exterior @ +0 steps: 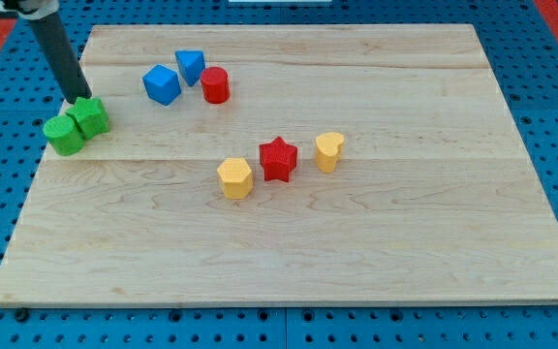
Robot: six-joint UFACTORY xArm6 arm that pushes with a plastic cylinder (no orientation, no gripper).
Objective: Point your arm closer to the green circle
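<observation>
Green circle sat at the view's left edge of the wooden board, partly overhanging the rim, touching a second green block just up and to its right. That second one looked star-like or lobed; we couldn't tell its shape for certain.

My tip was at the top edge of that second green block, touching or nearly so, not at the circle itself. No claw on this rig, only a plain dark rod, so there was nothing to open, close or grip.

Our judgement on the step: the tip was near but the neighbour block sat between it and the circle. We'd have come round the neighbour's left side and down toward the circle, slowly, since any push could send the circle off the board edge. Stopping just beside it would have been enough.

Further out: blue cube, blue triangular block and red cylinder clustered near the view's top. Mid-board: yellow hexagon, red star, yellow heart-like block in a loose row.

Blocks looked like matte, smooth-faced pieces with solid colour. Board was pale planked wood with visible grain, likely low friction. Blue perforated table lay underneath.
</observation>
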